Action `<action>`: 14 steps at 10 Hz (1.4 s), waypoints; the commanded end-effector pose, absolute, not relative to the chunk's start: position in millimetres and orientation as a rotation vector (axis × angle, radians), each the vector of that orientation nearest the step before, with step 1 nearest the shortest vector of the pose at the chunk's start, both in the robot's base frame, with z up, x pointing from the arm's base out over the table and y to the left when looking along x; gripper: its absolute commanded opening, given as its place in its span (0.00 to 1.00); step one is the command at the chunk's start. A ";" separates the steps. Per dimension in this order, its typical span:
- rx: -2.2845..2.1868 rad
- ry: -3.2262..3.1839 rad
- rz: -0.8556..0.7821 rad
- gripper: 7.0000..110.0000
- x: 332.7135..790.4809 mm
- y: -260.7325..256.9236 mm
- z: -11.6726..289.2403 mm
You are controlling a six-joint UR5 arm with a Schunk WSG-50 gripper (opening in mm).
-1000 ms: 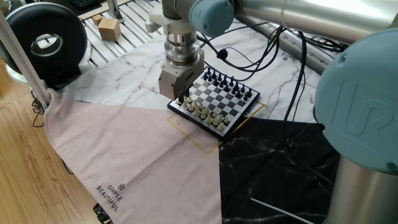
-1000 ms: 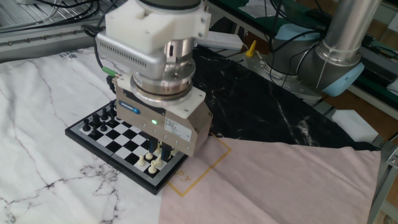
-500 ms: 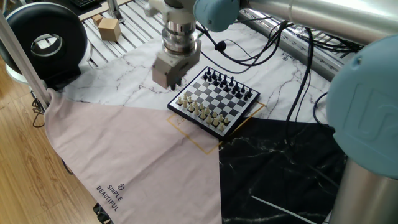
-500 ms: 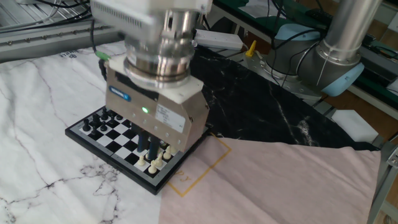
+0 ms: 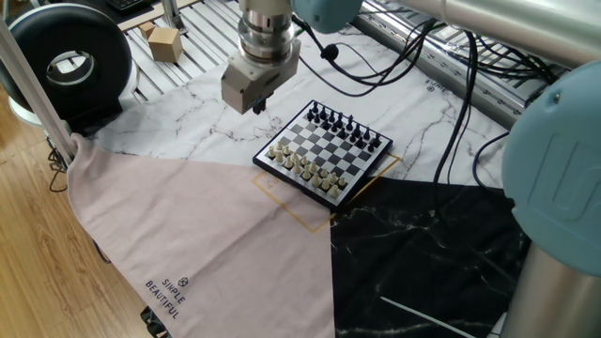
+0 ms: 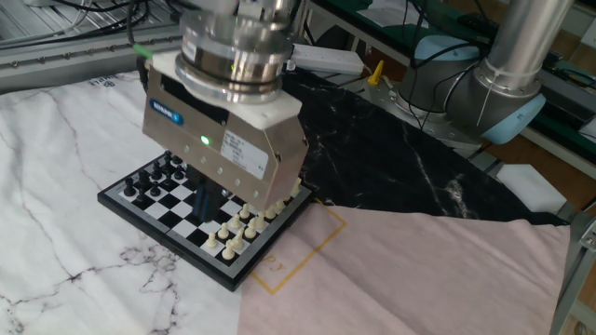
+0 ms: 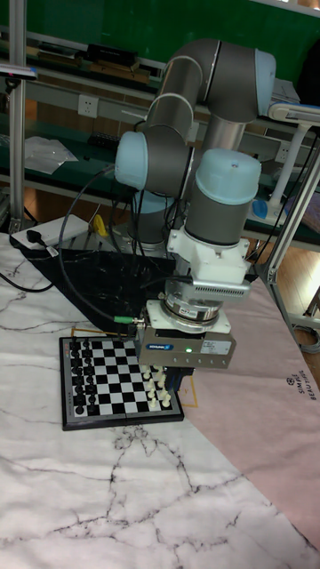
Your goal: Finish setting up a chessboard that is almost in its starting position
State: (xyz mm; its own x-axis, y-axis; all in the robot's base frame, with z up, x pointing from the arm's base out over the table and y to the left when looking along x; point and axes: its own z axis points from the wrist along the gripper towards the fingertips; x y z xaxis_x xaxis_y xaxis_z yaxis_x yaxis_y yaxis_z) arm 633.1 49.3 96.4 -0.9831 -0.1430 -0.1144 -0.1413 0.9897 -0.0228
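The chessboard [image 5: 331, 152] shows black and white checks inside a dark rim, with black pieces along one edge and cream along the other. Beneath lie a white marble-veined cloth [image 5: 202, 108], a plain pink cloth [image 5: 188, 235] and a black marbled cloth [image 5: 413, 253].

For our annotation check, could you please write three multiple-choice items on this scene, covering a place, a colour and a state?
1. Where is the chessboard?
A. on the marble-pattern cloth, beside the pink cloth
B. on the wooden floor
C. on the black round case

2. What colour are the pieces nearest the pink cloth?
A. red
B. cream
C. blue

3. Where is the pincer relative to the board?
A. pressed flat on the squares
B. under the table
C. raised above it

Answers: 1 A, the board sits on white marble by the pink edge; 2 B, the near rows are pale; 3 C, it hangs clear of the board.
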 end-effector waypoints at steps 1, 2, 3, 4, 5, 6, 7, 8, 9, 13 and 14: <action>-0.168 3.071 -0.089 0.00 621.6 33.1 100.0; -0.145 3.079 -0.043 0.00 620.2 42.2 100.6; -0.120 3.052 0.038 0.00 626.8 55.6 102.0; -0.090 3.035 0.099 0.00 631.2 65.1 103.5; -0.066 3.022 0.106 0.00 634.6 66.1 103.7; -0.026 2.984 0.120 0.00 643.7 68.4 105.8; -0.006 2.920 0.118 0.00 659.1 67.7 109.3; 0.001 2.887 0.111 0.00 667.9 65.3 110.7; 0.040 2.896 0.186 0.00 667.0 75.9 110.2; 0.086 2.973 0.152 0.00 649.7 68.4 102.0; 0.076 2.982 0.133 0.00 645.1 65.3 103.2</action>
State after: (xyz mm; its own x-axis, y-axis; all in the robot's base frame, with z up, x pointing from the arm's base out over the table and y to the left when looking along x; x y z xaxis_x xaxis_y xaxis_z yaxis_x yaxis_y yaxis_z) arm 650.6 69.4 103.5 -0.9840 0.0481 -0.1718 0.0311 0.9945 0.1004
